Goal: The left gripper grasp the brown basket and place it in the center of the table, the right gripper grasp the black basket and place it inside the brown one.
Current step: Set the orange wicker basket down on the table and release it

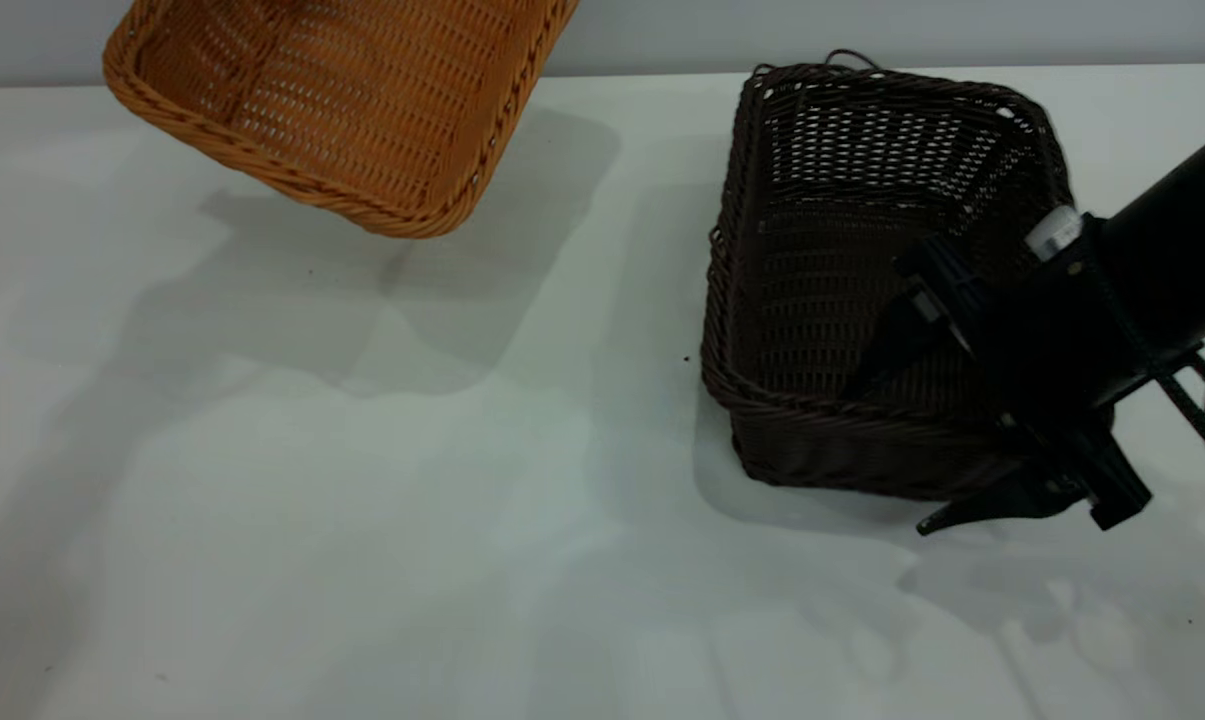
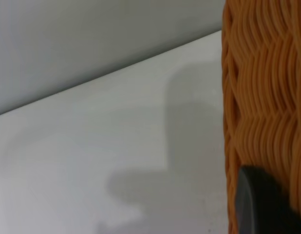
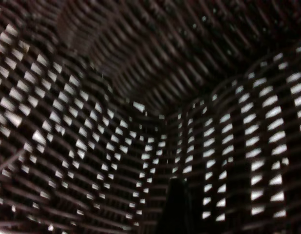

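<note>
The right gripper (image 1: 947, 440) straddles the black basket's (image 1: 862, 290) near wall, one finger inside, one outside, spread wide. Left of it lies bare counter (image 1: 362, 500). The brown basket (image 1: 342, 100) hangs tilted above the counter; the left wrist view alone shows a left gripper finger (image 2: 260, 204) against its weave, its closure hidden.

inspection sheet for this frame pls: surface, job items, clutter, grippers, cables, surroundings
Surface: white table, bare apart from shadows and a few dark specks.
Job's things: brown basket lifted and tilted at far left, shadow beneath; black basket on the table at right.
Clutter: nothing seen.
Grippers: left gripper against the brown basket's outer wall; right gripper straddles the black basket's near wall, one finger inside, one outside.
Cables: black cords by the right arm.
Surroundings: plain grey wall behind.
</note>
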